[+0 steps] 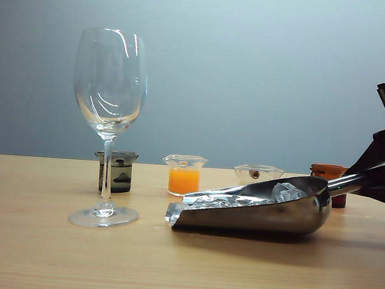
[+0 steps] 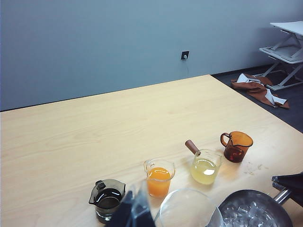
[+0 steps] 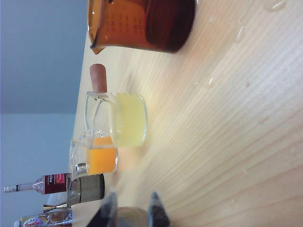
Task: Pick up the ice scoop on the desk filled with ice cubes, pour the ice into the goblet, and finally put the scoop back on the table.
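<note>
The goblet (image 1: 110,86) stands empty and upright on the left of the desk (image 1: 39,253); the left wrist view shows its rim (image 2: 187,210) from above. The steel ice scoop (image 1: 261,209) lies low on the desk at the right, its mouth toward the goblet, with ice cubes (image 1: 288,191) in its bowl (image 2: 255,210). My right gripper (image 1: 368,180) is shut on the scoop's handle (image 3: 133,218), fingertips on either side of it (image 3: 133,210). My left gripper (image 2: 135,210) hovers near the goblet and the dark beaker, fingers together and holding nothing.
Behind the goblet and scoop stands a row of small vessels: a dark beaker (image 1: 118,171), an orange-juice beaker (image 1: 184,176), a pale yellow one with a wooden handle (image 2: 204,166) and an amber cup (image 2: 236,146). Water drops (image 2: 253,168) lie by the amber cup. Bottles (image 3: 38,183) stand beyond the desk.
</note>
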Motion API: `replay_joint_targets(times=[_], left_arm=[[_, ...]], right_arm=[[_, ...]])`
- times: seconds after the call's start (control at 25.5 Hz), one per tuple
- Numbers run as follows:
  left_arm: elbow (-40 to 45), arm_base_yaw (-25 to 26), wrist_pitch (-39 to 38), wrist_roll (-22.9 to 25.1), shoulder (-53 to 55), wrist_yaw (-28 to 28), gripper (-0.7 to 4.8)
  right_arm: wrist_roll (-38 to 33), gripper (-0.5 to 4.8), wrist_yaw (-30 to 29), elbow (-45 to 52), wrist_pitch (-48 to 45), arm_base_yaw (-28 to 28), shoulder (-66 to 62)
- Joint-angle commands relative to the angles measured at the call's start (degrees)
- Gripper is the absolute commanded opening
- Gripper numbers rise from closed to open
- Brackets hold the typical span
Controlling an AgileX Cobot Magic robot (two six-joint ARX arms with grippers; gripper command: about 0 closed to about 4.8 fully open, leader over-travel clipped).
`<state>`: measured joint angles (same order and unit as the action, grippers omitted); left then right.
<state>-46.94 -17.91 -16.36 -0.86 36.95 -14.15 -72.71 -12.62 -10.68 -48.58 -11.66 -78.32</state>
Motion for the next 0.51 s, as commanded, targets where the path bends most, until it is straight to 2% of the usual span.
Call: replay_joint_targets(times=[0.04,0.51], left_arm=[[-0.3,0.0,0.6,0.4,-0.1,-0.2,-0.05],[-0.3,0.0,0.6,0.4,-0.1,-0.2,-0.05]], right_arm=[[0.0,-0.01,-0.3,0.0,-0.7,-0.1,0.0],[-4.0,-0.01,-3.5,0.0,-3.6,1.6,0.0]])
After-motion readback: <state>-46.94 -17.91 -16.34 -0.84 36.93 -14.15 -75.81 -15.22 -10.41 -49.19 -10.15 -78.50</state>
